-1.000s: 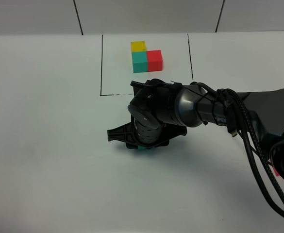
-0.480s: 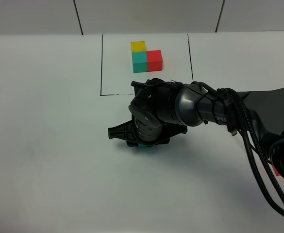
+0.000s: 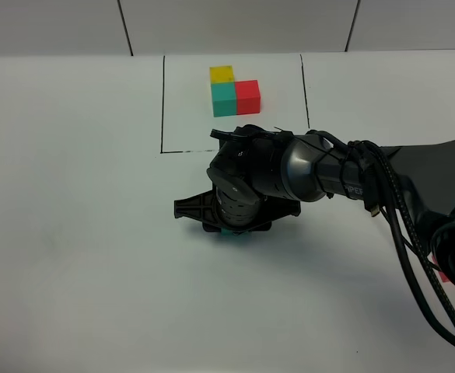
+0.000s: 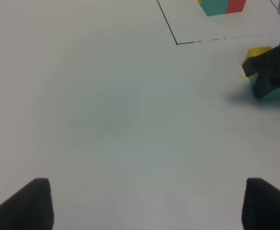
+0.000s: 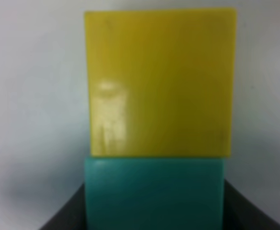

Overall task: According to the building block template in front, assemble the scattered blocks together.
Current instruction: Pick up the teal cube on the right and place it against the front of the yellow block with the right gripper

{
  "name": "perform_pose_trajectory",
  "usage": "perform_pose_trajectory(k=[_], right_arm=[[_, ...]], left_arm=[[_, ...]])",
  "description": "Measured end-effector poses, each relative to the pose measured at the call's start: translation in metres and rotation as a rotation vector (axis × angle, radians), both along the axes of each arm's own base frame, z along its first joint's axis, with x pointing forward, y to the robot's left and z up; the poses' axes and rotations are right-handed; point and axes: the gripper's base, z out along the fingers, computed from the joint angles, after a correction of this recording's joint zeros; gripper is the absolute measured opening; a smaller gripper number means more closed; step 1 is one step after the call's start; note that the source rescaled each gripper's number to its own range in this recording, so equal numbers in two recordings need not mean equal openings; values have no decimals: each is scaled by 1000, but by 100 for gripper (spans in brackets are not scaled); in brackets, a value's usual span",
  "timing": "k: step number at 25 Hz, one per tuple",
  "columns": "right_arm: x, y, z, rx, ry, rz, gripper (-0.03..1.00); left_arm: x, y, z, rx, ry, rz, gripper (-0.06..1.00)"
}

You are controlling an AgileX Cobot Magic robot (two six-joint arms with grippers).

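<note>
The building block template [image 3: 235, 87] is a yellow, teal-green and red cluster inside a black-line rectangle at the back centre; it also shows in the left wrist view [image 4: 223, 5]. My right gripper [image 3: 231, 225] reaches across to the table's middle and is shut on the teal-green block [image 5: 154, 191], its dark fingers [image 5: 68, 215] on either side. The yellow block [image 5: 160, 81] lies flush against the teal-green one, and both show beside that gripper in the left wrist view [image 4: 257, 51]. My left gripper [image 4: 142, 206] is open over bare table. A red patch [image 3: 442, 273] peeks from behind the right arm's cables.
The white table [image 3: 71, 233] stretches wide to the left and front. The right arm's bulky body and cables [image 3: 398, 210] cover the right side. A tiled wall [image 3: 235, 23] bounds the back.
My right gripper has barely moved, with the teal-green block in it. The left gripper stays open.
</note>
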Motion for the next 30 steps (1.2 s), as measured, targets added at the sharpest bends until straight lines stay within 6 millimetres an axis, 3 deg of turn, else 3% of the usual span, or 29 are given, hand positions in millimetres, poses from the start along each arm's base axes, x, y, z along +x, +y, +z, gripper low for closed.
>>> perform_pose_trajectory(k=[12,14,19,22,26,30], right_arm=[[0,0,0,1,-2,1,2],[1,0,-1,3,-4,3,7],[2,2,-1,16,-24,17,43],[2,2,1,13,-29,31,57],[2,-3,6,0,-10,32,68],[-3,-7,31,-8,-10,48,71]], left_arm=[[0,0,0,0,0,0,91],[0,0,0,0,0,0,91],[0,0,0,0,0,0,91],[0,0,0,0,0,0,91],[0,0,0,0,0,0,91],[0,0,0,0,0,0,90]])
